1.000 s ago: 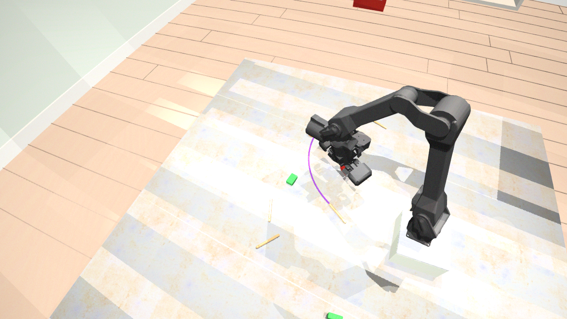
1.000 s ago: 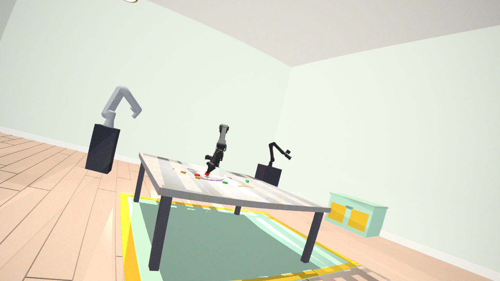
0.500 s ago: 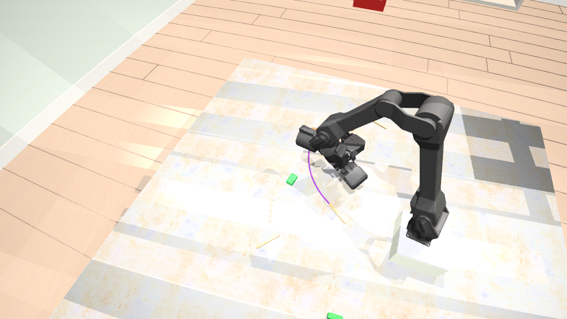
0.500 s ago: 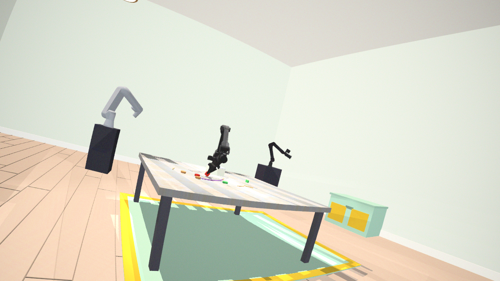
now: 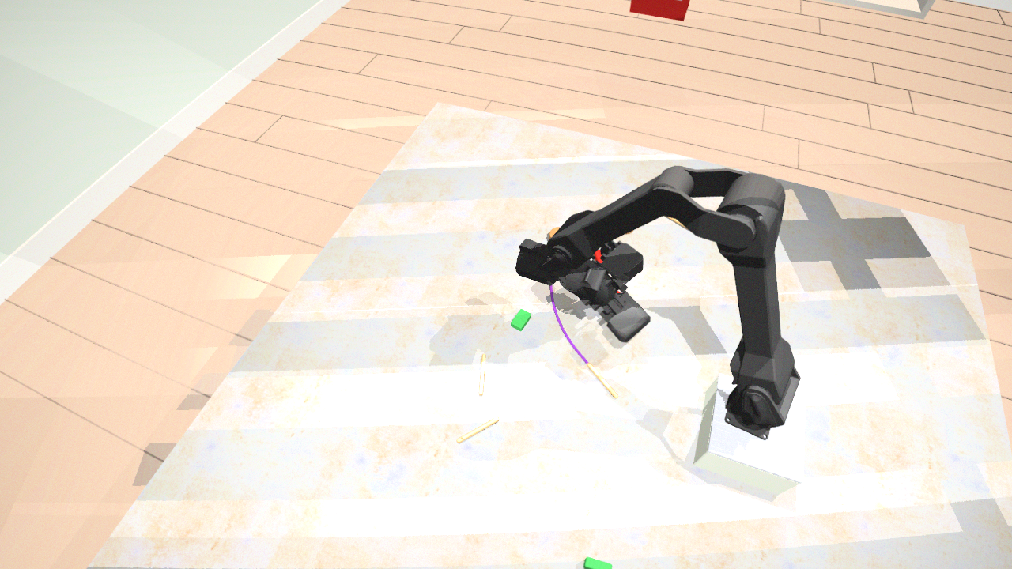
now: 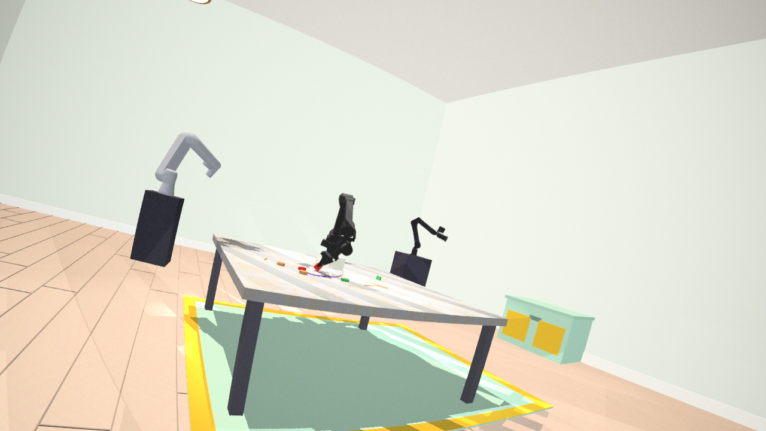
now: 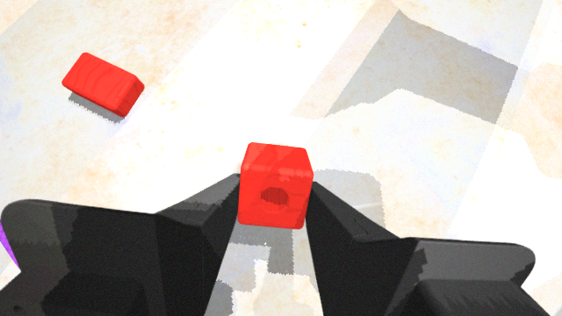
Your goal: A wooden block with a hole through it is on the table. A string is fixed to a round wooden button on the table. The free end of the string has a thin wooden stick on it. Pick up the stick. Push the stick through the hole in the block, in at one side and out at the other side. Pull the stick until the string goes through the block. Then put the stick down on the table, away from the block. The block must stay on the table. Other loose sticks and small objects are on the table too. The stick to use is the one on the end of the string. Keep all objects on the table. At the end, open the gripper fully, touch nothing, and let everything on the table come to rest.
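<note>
I've got the stick (image 5: 601, 380) lying on the table (image 5: 368, 396) (image 6: 374, 300), joined to the purple string (image 5: 564, 331) (image 6: 327, 276) (image 7: 9, 249), outside the block's hole. My fingers (image 5: 628, 322) (image 6: 325, 260) are clamped on that red block (image 6: 316, 266) (image 7: 275, 186); the green piece (image 5: 520, 319) (image 6: 344, 279) sits left of the string in the top view.

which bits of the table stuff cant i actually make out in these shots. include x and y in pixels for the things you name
- Round button: top view, mostly behind the arm (image 5: 633, 205).
- Far end of the hole in the gripped red block (image 7: 275, 186): wrist view, the block itself hides it.
- Lower green piece (image 5: 598, 563): top view, cut off by the bottom edge.
- String (image 7: 8, 246): wrist view, mostly beyond the left edge.
</note>
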Controlling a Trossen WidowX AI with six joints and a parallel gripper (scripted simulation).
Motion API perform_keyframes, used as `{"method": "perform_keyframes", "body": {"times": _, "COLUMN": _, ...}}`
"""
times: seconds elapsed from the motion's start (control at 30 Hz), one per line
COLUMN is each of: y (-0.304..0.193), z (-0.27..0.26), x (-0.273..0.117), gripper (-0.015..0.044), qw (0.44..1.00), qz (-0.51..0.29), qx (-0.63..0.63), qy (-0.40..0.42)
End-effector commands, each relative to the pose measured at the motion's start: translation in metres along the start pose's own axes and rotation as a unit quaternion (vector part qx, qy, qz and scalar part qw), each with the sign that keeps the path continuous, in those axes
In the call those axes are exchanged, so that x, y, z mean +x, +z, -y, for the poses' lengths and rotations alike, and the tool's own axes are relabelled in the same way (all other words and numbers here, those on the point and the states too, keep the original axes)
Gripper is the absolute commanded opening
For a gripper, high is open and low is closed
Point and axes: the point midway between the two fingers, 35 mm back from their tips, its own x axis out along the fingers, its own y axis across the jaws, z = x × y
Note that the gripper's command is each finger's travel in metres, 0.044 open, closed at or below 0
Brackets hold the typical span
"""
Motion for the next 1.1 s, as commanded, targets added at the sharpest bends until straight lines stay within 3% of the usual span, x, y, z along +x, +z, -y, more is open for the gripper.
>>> {"method": "perform_keyframes", "body": {"times": 0.0, "y": -0.006, "z": -0.002, "x": -0.001, "gripper": 0.0000, "qw": 0.999, "qz": 0.035, "qx": -0.001, "qy": 0.003}}
{"method": "perform_keyframes", "body": {"times": 0.33, "y": -0.008, "z": -0.002, "x": -0.001, "gripper": 0.0000, "qw": 0.998, "qz": 0.055, "qx": -0.001, "qy": 0.003}}
{"method": "perform_keyframes", "body": {"times": 0.8, "y": -0.020, "z": -0.001, "x": -0.001, "gripper": 0.0000, "qw": 0.987, "qz": 0.162, "qx": 0.000, "qy": 0.000}}
{"method": "perform_keyframes", "body": {"times": 1.07, "y": -0.016, "z": 0.002, "x": -0.001, "gripper": 0.0210, "qw": 0.990, "qz": 0.141, "qx": -0.001, "qy": -0.005}}
